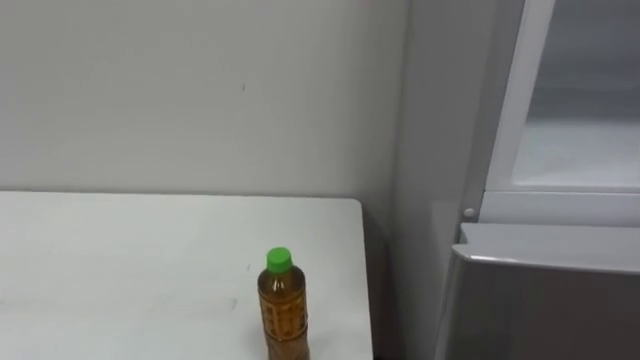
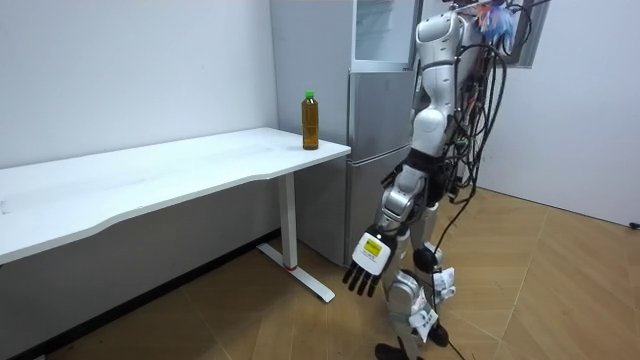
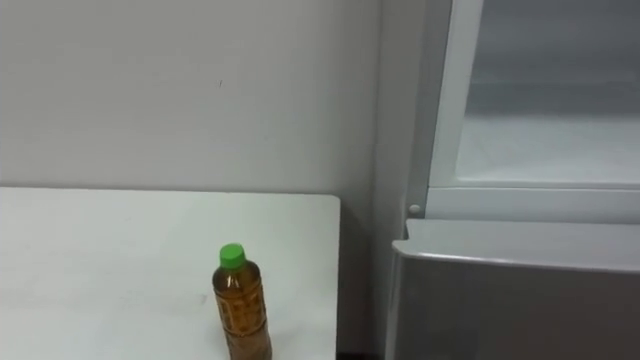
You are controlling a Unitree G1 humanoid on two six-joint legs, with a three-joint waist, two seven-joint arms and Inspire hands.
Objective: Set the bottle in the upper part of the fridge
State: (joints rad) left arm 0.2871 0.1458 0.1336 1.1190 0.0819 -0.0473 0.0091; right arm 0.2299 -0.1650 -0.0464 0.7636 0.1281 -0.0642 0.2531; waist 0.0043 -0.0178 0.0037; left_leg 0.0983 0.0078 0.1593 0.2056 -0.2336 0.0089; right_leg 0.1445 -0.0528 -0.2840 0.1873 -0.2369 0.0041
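Standing near the table point(image 1: 150, 260) edge beside the fridge point(image 1: 540, 300), the bottle point(image 1: 283, 305) is waiting untouched; the left hand point(image 2: 367, 265) is hanging spread, seemingly empty, and a hasty reach is risking knocking it floorward.

White table against a plain wall, wood underfoot
The long white table point(image 1: 150, 260) sits flush along the pale wall point(image 1: 200, 90), its top bare across the left stretch, and its white leg point(image 2: 290, 215) stands planted on the herringbone wooden floor point(image 2: 560, 290)
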